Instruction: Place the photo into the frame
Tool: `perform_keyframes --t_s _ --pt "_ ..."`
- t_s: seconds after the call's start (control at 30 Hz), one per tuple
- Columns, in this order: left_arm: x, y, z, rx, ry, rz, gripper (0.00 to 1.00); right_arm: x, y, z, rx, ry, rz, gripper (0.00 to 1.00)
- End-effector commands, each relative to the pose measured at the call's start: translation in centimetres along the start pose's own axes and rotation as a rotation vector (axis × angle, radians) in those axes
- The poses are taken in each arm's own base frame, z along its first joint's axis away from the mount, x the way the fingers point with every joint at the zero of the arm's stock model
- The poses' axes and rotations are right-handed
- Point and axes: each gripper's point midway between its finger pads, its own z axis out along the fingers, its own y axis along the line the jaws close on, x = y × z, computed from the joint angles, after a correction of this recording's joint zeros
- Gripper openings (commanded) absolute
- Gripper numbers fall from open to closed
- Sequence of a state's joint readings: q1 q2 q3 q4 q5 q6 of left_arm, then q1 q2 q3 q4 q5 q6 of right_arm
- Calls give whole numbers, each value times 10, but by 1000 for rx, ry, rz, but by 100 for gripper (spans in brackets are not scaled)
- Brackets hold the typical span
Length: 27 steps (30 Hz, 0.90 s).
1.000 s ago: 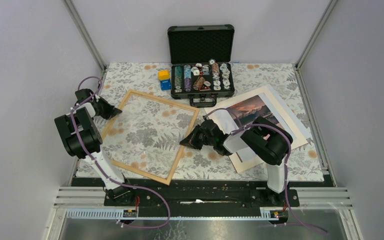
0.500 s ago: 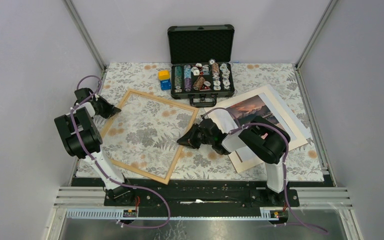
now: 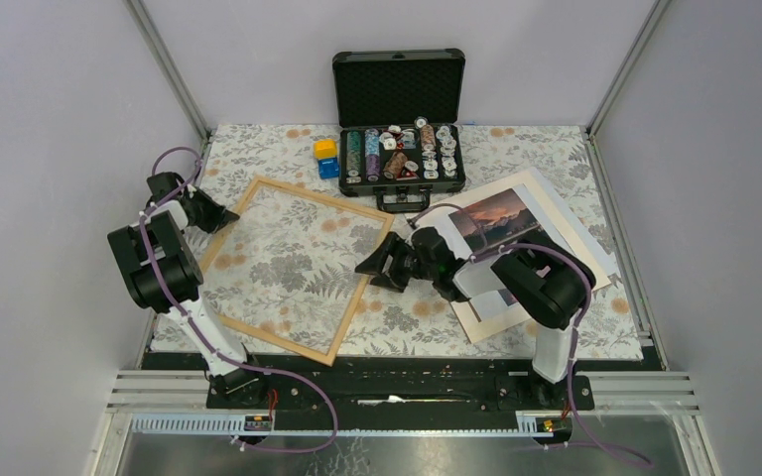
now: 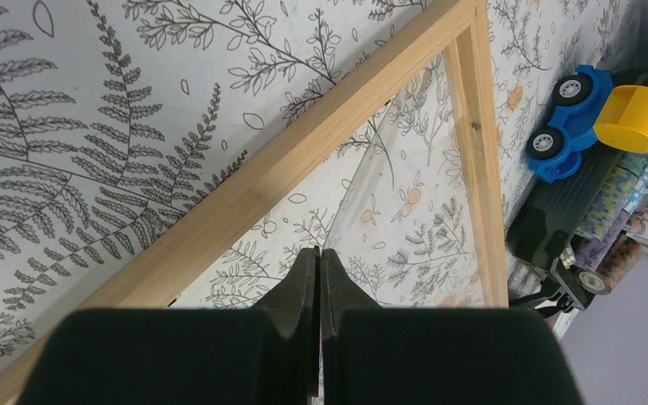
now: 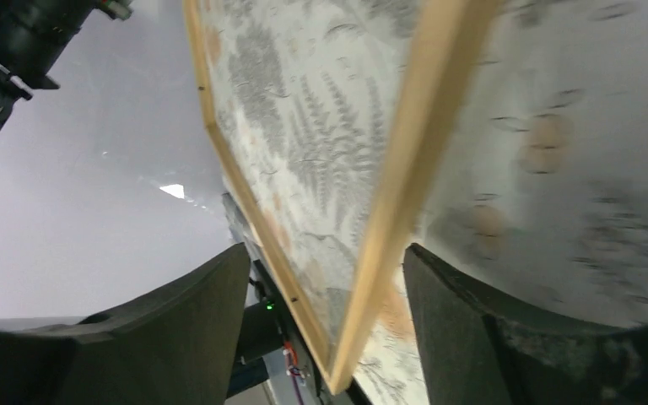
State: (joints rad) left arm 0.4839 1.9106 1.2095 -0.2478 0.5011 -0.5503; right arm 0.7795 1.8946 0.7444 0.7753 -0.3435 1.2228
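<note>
Two grippers: left gripper (image 4: 319,253) pinched shut, holding the edge of a thin clear sheet; right gripper (image 5: 325,253) wide open by the thin light wooden frame (image 4: 253,186).

Overhead; both wrist views near frame (image 3: 323,199)

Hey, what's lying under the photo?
A tan sheet sticks out from under the photo, with a pale sheet peeking out beyond that. The right arm hides the middle of the stack; anything between them is covered.
</note>
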Motion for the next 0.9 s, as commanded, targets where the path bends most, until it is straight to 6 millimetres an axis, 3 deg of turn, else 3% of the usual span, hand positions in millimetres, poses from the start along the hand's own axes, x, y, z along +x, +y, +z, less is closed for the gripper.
perform_keyframes --t_s 0.0,0.17,0.23,0.37,0.57,0.77,0.87 --pt "-35 -9 0 17 -98 55 1 -15 -31 -21 82 -1 -63 77" --pt "-31 -1 8 11 -73 42 1 -53 -38 -54 151 -66 -195 89" --pt "-31 -2 10 18 -67 41 1 -81 -41 -69 190 -107 -226 90" --pt "-33 -3 10 25 -71 42 1 -114 -37 -87 192 -111 -272 90" --pt "-37 -7 5 29 -88 52 0 -132 -25 -57 167 -3 -281 74" --pt "-39 -9 6 43 -90 47 0 -168 -22 -31 188 -64 -333 62" --pt "-40 -10 6 52 -86 46 0 -180 -20 -18 178 -67 -334 50"
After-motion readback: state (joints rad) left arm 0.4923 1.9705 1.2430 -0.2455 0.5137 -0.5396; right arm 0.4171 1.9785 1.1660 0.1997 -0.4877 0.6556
